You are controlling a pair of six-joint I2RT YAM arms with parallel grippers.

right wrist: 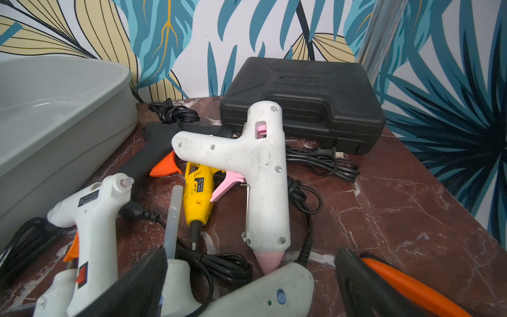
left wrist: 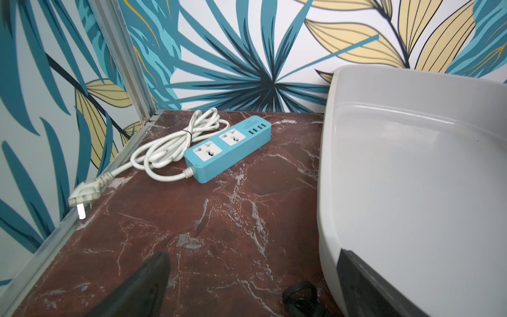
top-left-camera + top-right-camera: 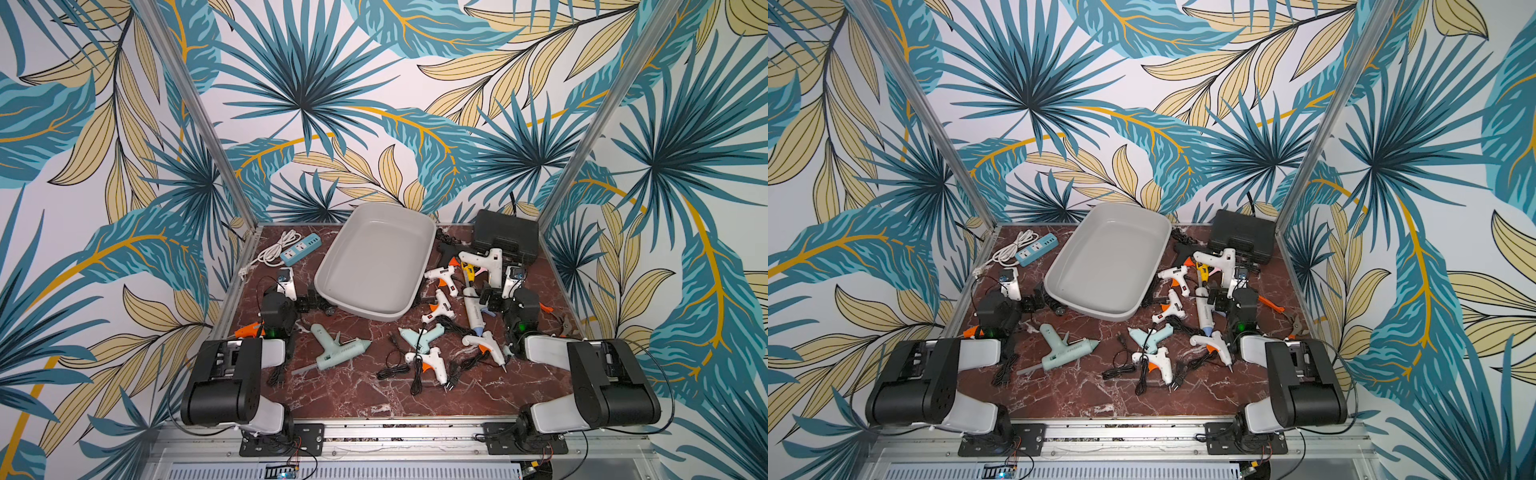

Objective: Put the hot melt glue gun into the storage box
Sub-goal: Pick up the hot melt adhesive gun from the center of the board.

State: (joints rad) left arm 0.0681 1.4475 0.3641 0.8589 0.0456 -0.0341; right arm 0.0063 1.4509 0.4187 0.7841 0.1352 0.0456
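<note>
A large white plastic hot melt glue gun with a pink nozzle (image 1: 263,170) lies on the red-brown marble surface (image 3: 353,395) among many other corded glue guns (image 3: 432,360); none is in the large light-grey plastic storage box (image 3: 376,266), which sits empty beside them. The left arm's fingers (image 2: 137,288) are spread wide and empty near the box's corner. The right arm's fingers (image 1: 129,291) are spread wide above the guns, gripping nothing, so the whole task remains.

left arm (image 3: 224,374) folded low, left fingers (image 2: 137,288) spread wide; right arm (image 3: 602,374) folded low, right fingers (image 1: 134,288) spread wide
</note>
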